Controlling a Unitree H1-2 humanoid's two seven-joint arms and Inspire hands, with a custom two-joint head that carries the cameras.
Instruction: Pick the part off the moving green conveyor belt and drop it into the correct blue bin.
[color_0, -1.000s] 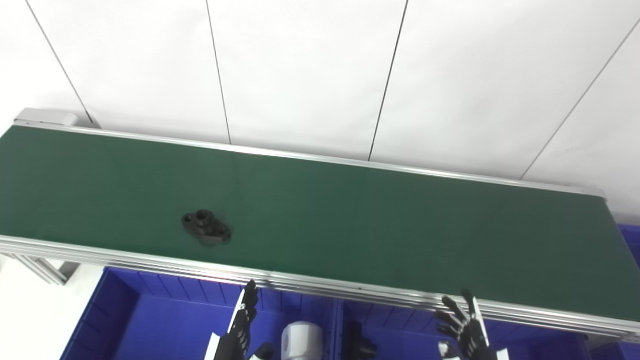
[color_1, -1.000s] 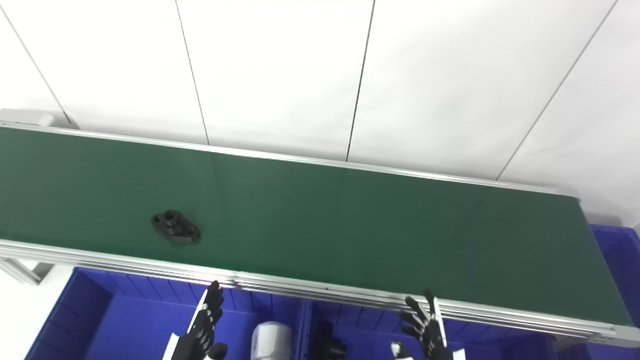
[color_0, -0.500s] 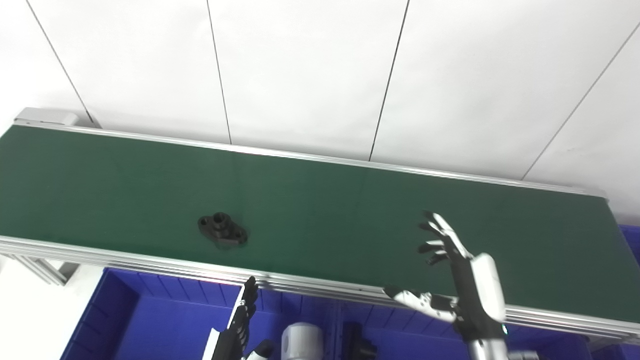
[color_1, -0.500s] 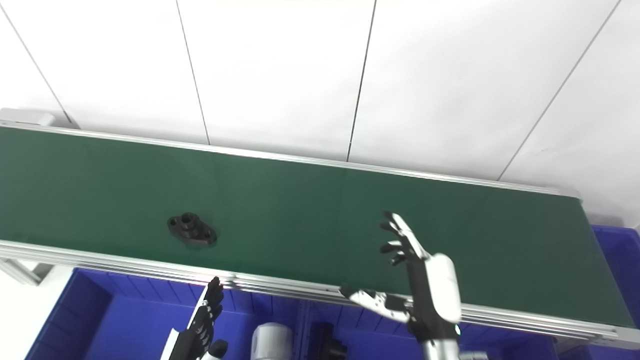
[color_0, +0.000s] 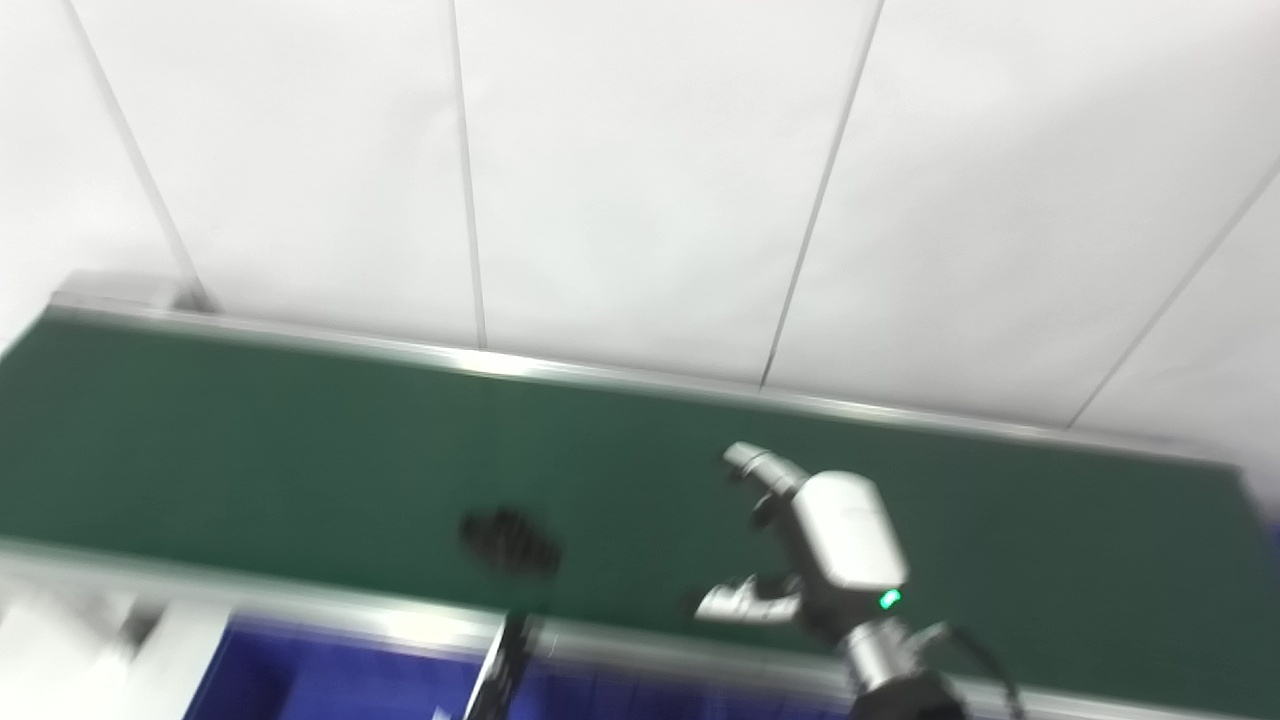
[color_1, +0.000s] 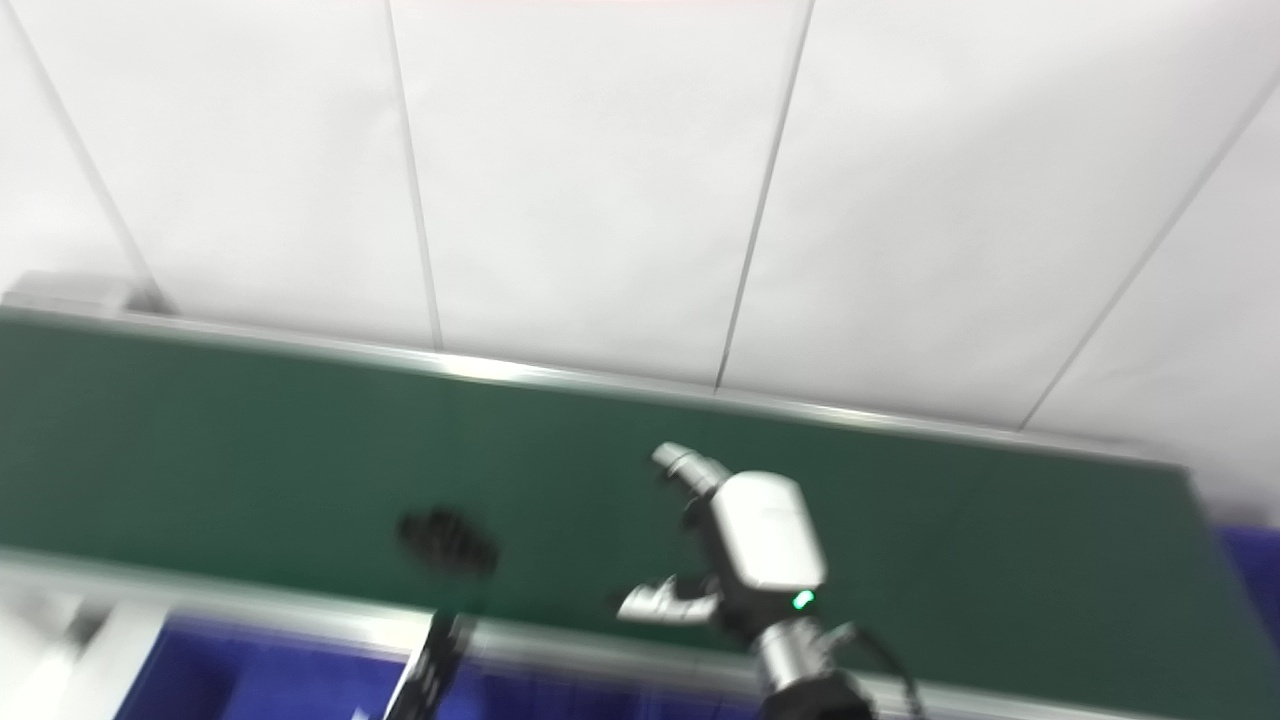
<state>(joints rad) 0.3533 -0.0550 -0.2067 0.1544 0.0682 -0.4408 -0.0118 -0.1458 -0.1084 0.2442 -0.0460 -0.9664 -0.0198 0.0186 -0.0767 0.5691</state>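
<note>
Here, a blurred black flanged part (color_0: 510, 541) lies on the matte green conveyor belt (color_0: 250, 450), near its front aluminium rail (color_0: 330, 615). At about three o'clock from the part, well apart, the silver-backed right hand (color_0: 800, 540) hovers above the belt, fingers and thumb spread, holding nothing. Only dark fingertips of the left hand (color_0: 505, 670) show at six o'clock; whether open cannot be told. A blue plastic bin (color_0: 300, 680) sits below the rail; a white panelled wall (color_0: 640, 170) stands behind.

The right robot hand (color_0: 800, 550) has a rounded silver-grey back shell, metallic fingers (color_0: 755, 462), a small green light by its dark wrist, and a thin black cable.
</note>
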